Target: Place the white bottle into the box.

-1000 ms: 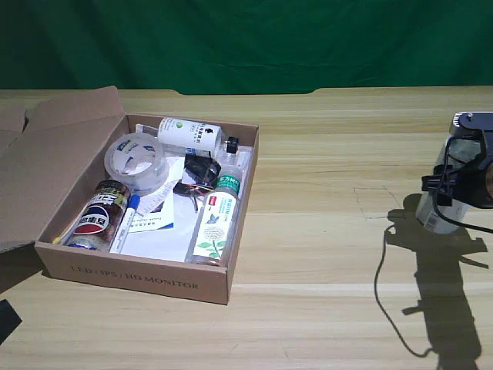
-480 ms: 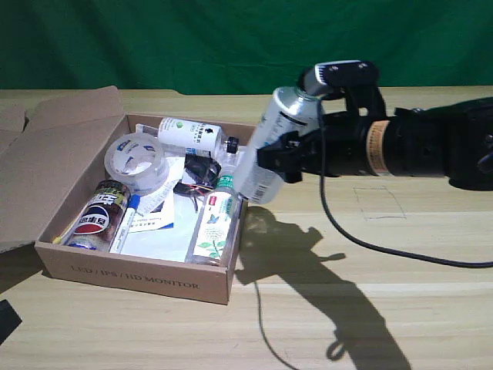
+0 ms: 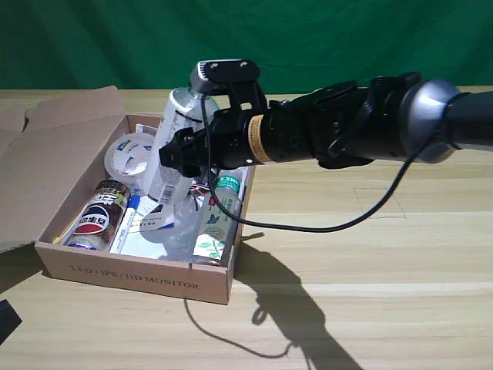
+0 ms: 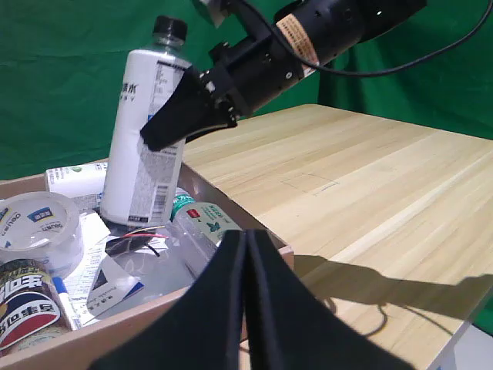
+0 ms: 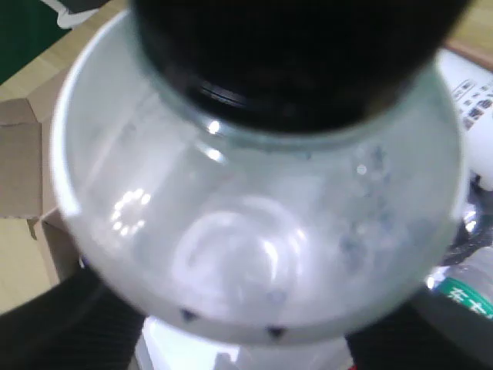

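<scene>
Carried from beyond the box's rim to above its middle within the last half second: the white bottle (image 3: pixel 171 146), now over the clutter inside the box (image 3: pixel 139 277). Held upright with a slight lean, black cap on top, by the right gripper (image 3: pixel 179 154), clamped across the label at mid-body, as seen clearly in the left wrist view (image 4: pixel 166 127). Gripped there probably to keep the tall body steady and leave the base free to land first. Base low, at or just above the items below; contact not certain.

Reaching in from the exterior view's right, the black arm (image 3: pixel 339 131), stretched over the box's right wall. Filling the right wrist view, the bottle's shoulder and cap (image 5: pixel 254 177), seen from above, with nothing of the landing spot visible.

Crowded floor inside the box: tape roll (image 3: pixel 129 153) toward the exterior view's left, cola can (image 3: pixel 98 217) at the near-left corner, green-capped slim bottle (image 3: pixel 216 220) along the right wall, small clear bottle with a white label (image 4: pixel 73 179) at the back, papers (image 4: pixel 115 270) in between. Likely reason for the central position: a patch with little but papers and a black cable.

Judged close to release. Risk: toppling onto the uneven clutter if let go upright.
</scene>
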Controlling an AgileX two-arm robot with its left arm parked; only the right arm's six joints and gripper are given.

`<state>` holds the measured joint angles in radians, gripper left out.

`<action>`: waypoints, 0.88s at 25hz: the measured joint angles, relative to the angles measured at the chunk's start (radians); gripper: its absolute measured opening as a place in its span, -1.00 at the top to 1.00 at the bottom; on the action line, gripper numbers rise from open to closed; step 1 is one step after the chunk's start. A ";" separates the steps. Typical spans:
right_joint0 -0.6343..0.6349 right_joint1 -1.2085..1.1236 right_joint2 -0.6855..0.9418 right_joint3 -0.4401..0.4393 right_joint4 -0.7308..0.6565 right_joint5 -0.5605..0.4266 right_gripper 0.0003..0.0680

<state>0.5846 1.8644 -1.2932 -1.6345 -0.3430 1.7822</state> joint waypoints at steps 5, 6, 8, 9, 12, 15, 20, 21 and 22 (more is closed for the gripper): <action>0.008 0.082 -0.053 -0.114 -0.032 0.123 -0.53; 0.008 0.084 -0.055 -0.120 -0.038 0.133 -0.53; 0.008 0.084 -0.061 -0.130 -0.063 0.139 -0.53; 0.008 0.084 -0.064 -0.130 -0.070 0.140 -0.53; 0.008 0.084 -0.064 -0.136 -0.090 0.143 -0.55; 0.008 0.084 -0.064 -0.137 -0.092 0.153 -0.88; 0.008 0.084 -0.070 -0.134 -0.102 0.174 -1.00; 0.008 0.084 -0.070 -0.134 -0.102 0.176 -1.00; 0.008 0.081 -0.070 -0.134 -0.102 0.179 -1.00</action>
<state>0.5922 1.9455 -1.3628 -1.7688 -0.4446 1.9608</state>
